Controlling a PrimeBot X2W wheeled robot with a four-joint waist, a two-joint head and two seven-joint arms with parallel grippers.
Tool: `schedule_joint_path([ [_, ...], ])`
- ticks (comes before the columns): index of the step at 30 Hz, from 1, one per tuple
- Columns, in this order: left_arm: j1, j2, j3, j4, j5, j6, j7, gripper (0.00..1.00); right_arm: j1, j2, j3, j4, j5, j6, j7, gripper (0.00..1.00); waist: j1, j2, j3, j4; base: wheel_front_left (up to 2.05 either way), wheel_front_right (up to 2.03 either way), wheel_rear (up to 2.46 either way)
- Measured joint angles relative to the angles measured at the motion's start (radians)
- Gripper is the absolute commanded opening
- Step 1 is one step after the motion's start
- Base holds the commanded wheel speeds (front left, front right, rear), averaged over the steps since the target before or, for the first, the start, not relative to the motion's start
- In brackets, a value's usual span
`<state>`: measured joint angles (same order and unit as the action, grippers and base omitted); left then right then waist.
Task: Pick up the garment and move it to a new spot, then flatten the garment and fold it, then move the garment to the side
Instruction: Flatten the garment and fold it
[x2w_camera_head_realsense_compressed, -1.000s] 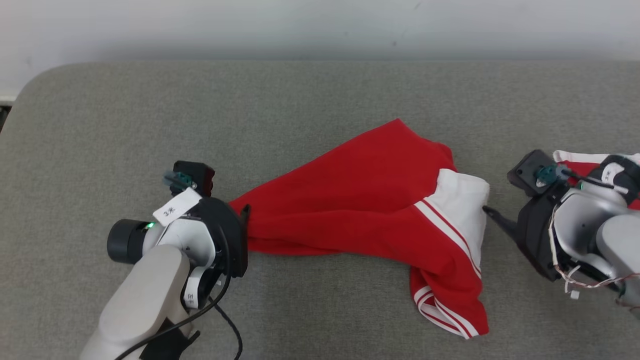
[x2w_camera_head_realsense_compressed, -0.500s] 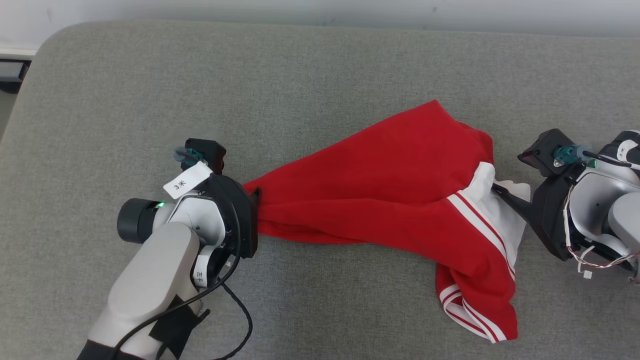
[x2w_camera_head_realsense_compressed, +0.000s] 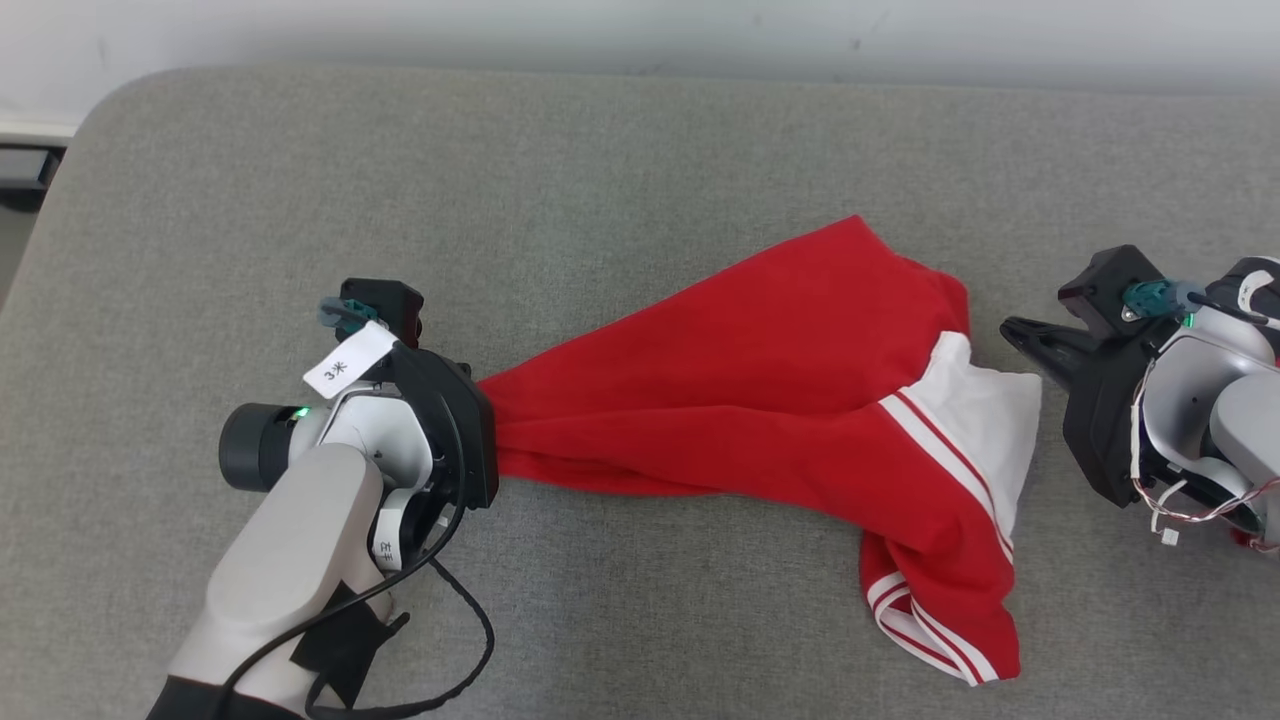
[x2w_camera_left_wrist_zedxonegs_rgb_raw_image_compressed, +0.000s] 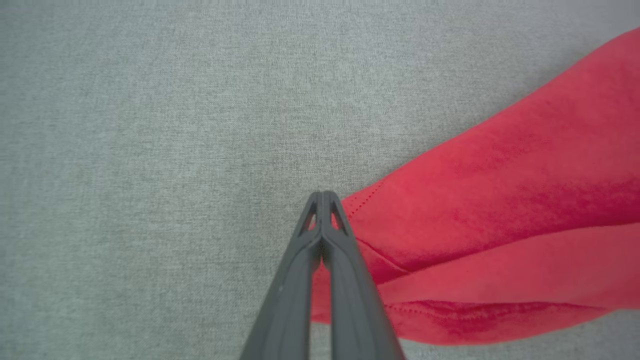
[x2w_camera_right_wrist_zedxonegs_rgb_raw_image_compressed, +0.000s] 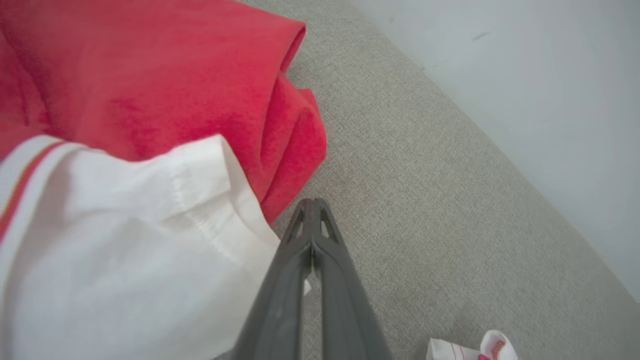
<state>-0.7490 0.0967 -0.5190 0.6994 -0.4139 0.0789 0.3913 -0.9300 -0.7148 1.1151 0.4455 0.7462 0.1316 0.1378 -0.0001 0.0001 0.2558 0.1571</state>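
Red garment (x2w_camera_head_realsense_compressed: 760, 370) on grey worktop (x2w_camera_head_realsense_compressed: 600, 180), flattening stage.
Grip: left tool (x2w_camera_left_wrist_zedxonegs_rgb_raw_image_compressed: 322, 195) clamped on one corner; right tool (x2w_camera_right_wrist_zedxonegs_rgb_raw_image_compressed: 311, 202) closed, empty, beside white panel (x2w_camera_head_realsense_compressed: 990, 420). Advised: open it, pinch panel, spread evenly.

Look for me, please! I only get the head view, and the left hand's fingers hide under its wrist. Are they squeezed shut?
Observer: Yes, the left hand is shut, at a corner of the red soft-cloth garment with white stripes.
Operator: Is it holding it?
Observer: Red cloth lies beside and beneath its fingers; pinched or not, I cannot tell.
Operator: And the right hand?
Observer: The right hand is shut, no cloth between its tips, over the bare grey woven-fabric surface beside the garment.
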Motion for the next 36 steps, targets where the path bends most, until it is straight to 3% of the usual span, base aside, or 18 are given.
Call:
schedule_joint_path([
  [2,0.001,-0.001,-0.007,0.006,0.0,-0.002,-0.002,0.0,-0.001,0.0,0.025,0.007,0.012,0.0,-0.017,0.0,0.0,0.0,-0.013,-0.007,0.0,0.0,0.0],
  [3,0.001,-0.001,-0.01,0.006,0.0,-0.01,-0.002,0.3,-0.001,0.0,0.03,0.009,0.016,0.0,-0.024,0.0,0.0,-0.0001,-0.017,-0.01,0.0,0.0,0.0],
  [4,0.001,-0.002,-0.013,0.007,0.0,-0.014,-0.002,1.0,-0.001,0.0,0.034,0.01,0.021,0.0,-0.03,0.0,0.0,0.0,-0.019,-0.012,0.0,0.0,0.0],
  [7,0.006,-0.003,-0.019,0.019,0.0,-0.018,-0.002,1.0,-0.001,0.011,0.044,0.024,0.047,0.0,-0.048,0.0,0.0,0.0,-0.023,-0.016,0.0,0.0,0.0],
  [8,0.009,-0.003,-0.021,0.022,0.0,-0.02,-0.002,1.0,0.0,0.019,0.043,0.033,0.06,0.0,-0.054,0.12,0.0,0.0,-0.023,-0.017,0.0,0.0,0.0],
  [9,0.01,-0.002,-0.022,0.023,0.0,-0.027,-0.002,1.0,0.0,0.024,0.042,0.036,0.071,0.0,-0.06,1.0,0.0,0.0,-0.022,-0.017,0.0,0.0,0.0],
  [20,0.012,0.0,-0.033,0.056,0.0,-0.026,-0.001,1.0,0.0,0.06,0.089,0.057,0.111,0.0,-0.104,1.0,0.0,0.0,0.006,-0.031,0.0,0.0,0.0],
  [23,0.012,-0.001,-0.031,0.062,0.0,-0.022,-0.001,0.85,0.0,0.067,0.113,0.067,0.121,0.0,-0.103,1.0,0.0,0.0,0.008,-0.033,0.0,0.0,0.0],
  [25,0.012,0.0,-0.03,0.068,0.001,-0.017,-0.002,0.58,0.002,0.068,0.122,0.074,0.127,0.0,-0.097,1.0,0.0,0.0,0.007,-0.034,0.0,0.0,0.0],
  [26,0.012,0.0,-0.028,0.072,0.001,-0.017,-0.002,0.44,0.002,0.069,0.126,0.077,0.129,0.0,-0.097,0.78,0.0,0.0,0.006,-0.035,0.0,0.0,0.0],
  [27,0.011,0.0,-0.027,0.077,0.001,-0.017,-0.003,0.29,0.003,0.072,0.127,0.081,0.135,0.0,-0.097,0.46,0.0001,0.0,0.003,-0.036,0.0,0.0,0.0],
  [28,0.011,0.0,-0.027,0.08,0.001,-0.017,-0.005,0.0,0.004,0.074,0.127,0.084,0.14,0.0,-0.095,0.18,0.0,0.0,0.001,-0.037,0.0,0.0,0.0],
  [29,0.011,0.0,-0.027,0.08,0.001,-0.017,-0.005,0.0,0.004,0.074,0.127,0.084,0.14,0.0,-0.095,0.0,0.0,0.0,0.001,-0.037,0.0,0.0,0.0],
  [36,0.011,0.0,-0.028,0.099,0.001,-0.017,-0.005,0.0,0.022,0.076,0.131,0.096,0.166,0.0,-0.093,0.0,0.0,0.0,-0.011,-0.045,0.0,0.0,0.0],
])
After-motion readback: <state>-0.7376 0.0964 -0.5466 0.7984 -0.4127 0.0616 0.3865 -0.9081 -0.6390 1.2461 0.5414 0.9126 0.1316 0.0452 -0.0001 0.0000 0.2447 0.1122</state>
